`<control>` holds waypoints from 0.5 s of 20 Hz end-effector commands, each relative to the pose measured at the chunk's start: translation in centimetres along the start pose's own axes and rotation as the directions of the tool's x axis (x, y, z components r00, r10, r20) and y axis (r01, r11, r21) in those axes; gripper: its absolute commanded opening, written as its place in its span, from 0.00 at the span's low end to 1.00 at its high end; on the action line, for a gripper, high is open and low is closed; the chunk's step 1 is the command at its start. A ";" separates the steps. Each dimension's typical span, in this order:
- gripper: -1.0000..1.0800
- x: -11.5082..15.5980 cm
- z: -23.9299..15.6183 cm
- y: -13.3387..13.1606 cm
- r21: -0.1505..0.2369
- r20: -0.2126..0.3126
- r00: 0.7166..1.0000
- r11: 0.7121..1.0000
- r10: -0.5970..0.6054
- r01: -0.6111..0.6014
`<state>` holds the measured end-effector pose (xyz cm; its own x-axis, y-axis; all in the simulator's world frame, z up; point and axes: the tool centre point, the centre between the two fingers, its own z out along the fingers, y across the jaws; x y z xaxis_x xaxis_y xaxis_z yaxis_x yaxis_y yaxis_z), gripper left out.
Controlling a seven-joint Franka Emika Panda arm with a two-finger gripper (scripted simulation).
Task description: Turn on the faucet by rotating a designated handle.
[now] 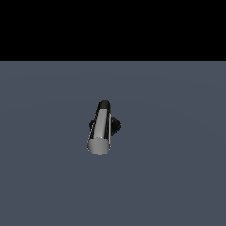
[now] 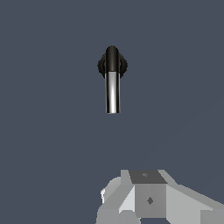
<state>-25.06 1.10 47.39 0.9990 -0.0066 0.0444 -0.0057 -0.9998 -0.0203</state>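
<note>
Here the gripper (image 2: pixel 151 199) is hanging well apart from the faucet (image 1: pixel 104 126) standing alone on the surface (image 1: pixel 176 176) (finger spread impossible to tell), so it should be lining up beside the handle's (image 2: pixel 112 92) free end.

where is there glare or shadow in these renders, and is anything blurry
Exterior view: bright streaks run along the silver handle, no cast shadow on the floor, top band plain black. Wrist view: a white highlight down the handle; the tool is cropped at the frame edge. Both look coarse, not blurred.
</note>
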 end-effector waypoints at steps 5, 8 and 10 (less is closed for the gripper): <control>0.00 0.5 4.1 -0.7 -0.002 0.005 1.000 1.000 -0.011 0.011; 0.00 0.8 6.6 -1.2 -0.003 0.008 1.000 1.000 -0.018 0.018; 0.00 1.1 8.5 -1.5 -0.004 0.011 1.000 1.000 -0.024 0.024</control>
<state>-23.80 2.48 40.37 0.9993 0.0133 0.0358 0.0139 -0.9998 -0.0159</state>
